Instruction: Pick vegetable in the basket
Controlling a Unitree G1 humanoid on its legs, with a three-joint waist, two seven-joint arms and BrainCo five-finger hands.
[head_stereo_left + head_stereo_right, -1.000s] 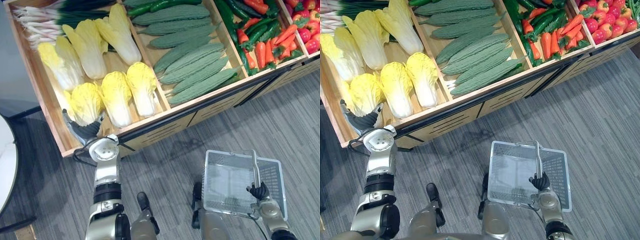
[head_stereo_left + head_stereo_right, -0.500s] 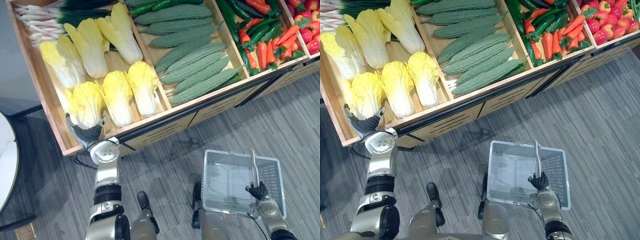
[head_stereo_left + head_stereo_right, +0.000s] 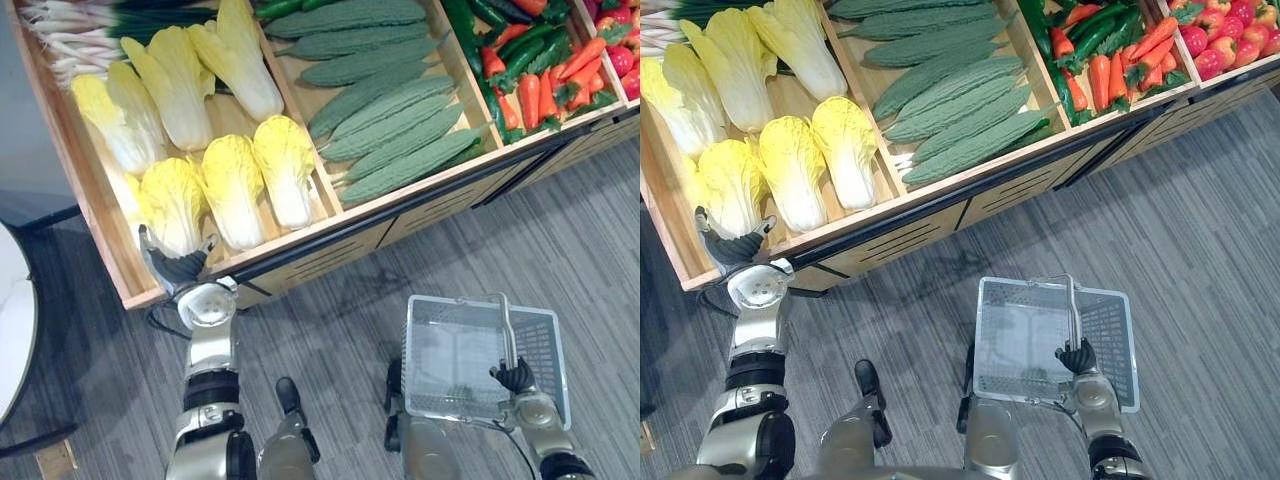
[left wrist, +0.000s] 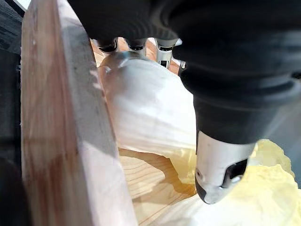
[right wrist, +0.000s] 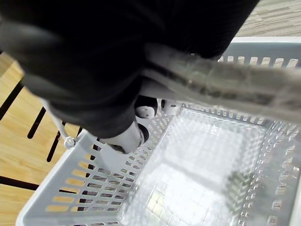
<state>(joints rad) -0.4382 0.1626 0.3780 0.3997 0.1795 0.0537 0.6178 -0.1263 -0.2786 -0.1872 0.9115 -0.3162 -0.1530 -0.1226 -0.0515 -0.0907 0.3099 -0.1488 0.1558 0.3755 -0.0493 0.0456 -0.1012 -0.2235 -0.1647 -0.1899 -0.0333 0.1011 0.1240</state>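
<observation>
Straddling the cabbage [image 3: 172, 203] with my left hand [image 3: 176, 266] unclenched, I am risking it jamming against the crate rim [image 4: 56, 141].

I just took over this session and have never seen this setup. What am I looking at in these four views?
This is a two-armed humanoid robot. The two wide views look down from its head, and the two close ones come from cameras on its wrists. In front of it is a wooden stand with Chinese cabbages, bitter gourds, peppers and carrots. The left hand is at the base of the nearest cabbage, fingers and thumb either side, not closed. The right hand is curled round the handle of an empty grey basket.
</observation>
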